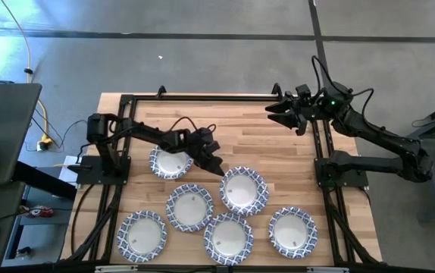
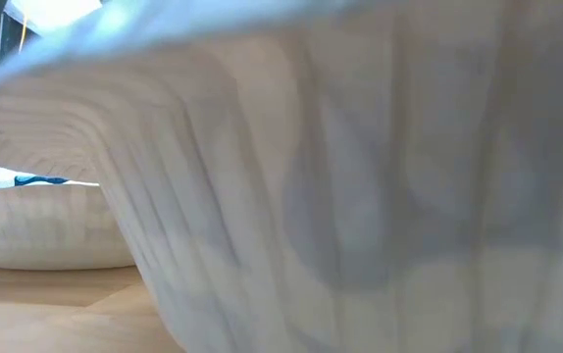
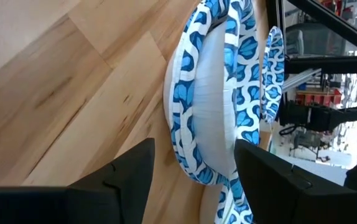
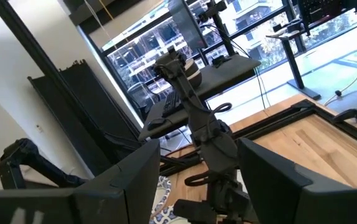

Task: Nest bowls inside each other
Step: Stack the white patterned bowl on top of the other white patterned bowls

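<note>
the low view is almost wholly blocked by the blurred white outer wall of a bowl (image 2: 360, 196) right against the lens; only a second bowl (image 2: 46, 230) and a strip of table (image 2: 56, 304) show past it, and neither arm appears there. in the high view the left gripper (image 1: 211, 161) covers part of the rim of the bowl under it (image 1: 169, 161), and how many bowls lie stacked in any spot is too small to tell. the frame's lower edge crops the front of the table. in the left wrist view the picture's edges cut off the nearest bowl (image 3: 206, 106).
</note>
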`<state>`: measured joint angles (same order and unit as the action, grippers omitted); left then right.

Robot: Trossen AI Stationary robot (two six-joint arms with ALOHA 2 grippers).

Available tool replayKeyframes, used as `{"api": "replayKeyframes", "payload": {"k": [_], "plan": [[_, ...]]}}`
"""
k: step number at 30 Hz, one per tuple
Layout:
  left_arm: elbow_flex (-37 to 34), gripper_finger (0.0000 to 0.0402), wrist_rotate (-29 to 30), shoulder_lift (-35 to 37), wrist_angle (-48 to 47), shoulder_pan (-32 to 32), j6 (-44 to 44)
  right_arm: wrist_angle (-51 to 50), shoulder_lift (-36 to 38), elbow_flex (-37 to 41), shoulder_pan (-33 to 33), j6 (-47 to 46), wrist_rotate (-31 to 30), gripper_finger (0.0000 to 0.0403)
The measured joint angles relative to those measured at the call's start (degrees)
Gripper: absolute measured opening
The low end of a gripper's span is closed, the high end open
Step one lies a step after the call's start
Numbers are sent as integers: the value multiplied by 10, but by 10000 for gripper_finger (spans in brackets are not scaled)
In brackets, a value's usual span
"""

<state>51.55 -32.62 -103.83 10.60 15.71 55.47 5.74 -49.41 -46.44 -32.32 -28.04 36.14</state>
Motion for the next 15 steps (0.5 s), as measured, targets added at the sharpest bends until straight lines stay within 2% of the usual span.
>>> {"api": "replayKeyframes", "payload": {"k": [15], "plan": [[0,209,46,0,13,-15,9,1,0,0,6,-2,-15,206]]}}
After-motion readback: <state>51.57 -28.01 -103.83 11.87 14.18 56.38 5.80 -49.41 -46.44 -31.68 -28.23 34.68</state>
